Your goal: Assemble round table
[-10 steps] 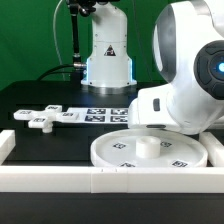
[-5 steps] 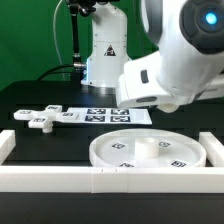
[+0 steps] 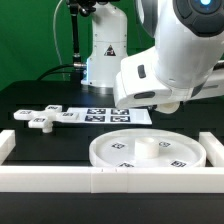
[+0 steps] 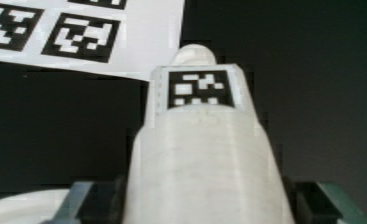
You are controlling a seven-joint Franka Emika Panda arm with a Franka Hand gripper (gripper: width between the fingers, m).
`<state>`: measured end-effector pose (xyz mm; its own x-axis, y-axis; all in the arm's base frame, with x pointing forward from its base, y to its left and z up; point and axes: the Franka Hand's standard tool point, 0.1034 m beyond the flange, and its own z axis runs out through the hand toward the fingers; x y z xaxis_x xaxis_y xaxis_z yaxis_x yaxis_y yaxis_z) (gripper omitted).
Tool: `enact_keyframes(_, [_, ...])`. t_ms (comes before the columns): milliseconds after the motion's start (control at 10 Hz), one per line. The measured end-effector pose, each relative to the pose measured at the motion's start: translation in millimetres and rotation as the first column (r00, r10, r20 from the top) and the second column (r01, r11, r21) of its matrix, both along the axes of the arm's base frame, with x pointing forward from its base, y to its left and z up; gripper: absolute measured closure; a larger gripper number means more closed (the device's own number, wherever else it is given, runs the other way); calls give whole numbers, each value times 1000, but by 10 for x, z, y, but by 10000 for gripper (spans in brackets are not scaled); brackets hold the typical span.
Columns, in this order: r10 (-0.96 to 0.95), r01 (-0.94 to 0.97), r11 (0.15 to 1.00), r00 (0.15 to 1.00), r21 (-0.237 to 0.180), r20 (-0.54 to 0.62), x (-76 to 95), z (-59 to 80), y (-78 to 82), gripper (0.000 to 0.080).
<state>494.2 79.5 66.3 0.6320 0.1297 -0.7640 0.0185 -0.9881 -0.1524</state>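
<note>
The short cylindrical leg (image 4: pixel 201 140) is pinched in the gripper (image 4: pixel 201 208). Its lower sides are pressed between the two dark fingers (image 4: pixel 95 203), and a square tag is seen near its rounded tip. The leg is held clear of the black table (image 3: pixel 30 95), with a corner of the marker board (image 4: pixel 55 30) seen beyond its tip. In the exterior view the leg shows just below the bulk of the arm (image 3: pixel 170 60), raised well above the table. The round disc (image 3: pixel 110 148) lies flat near the front, just behind the long white rail (image 3: pixel 60 180); a raised hub is seen at its middle. The cross-shaped foot (image 3: pixel 42 118) lies towards the exterior view's left, just beside the marker board and well apart from the disc.
</note>
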Motion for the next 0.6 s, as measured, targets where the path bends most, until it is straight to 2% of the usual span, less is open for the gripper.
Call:
enact_keyframes(100, [0,-2,1000,993,19,114,198,88,-52,392])
enact_keyframes(200, [-7,4,1000,985,16,174,256,281,-88,392])
enact_keyframes(300, [-13,10,1000,972,13,236,334,408,-83,392])
enact_keyframes(400, [-19,17,1000,942,10,336,400,428,-54,390])
enact_keyframes(600, [-31,32,999,882,6,469,406,397,-89,390])
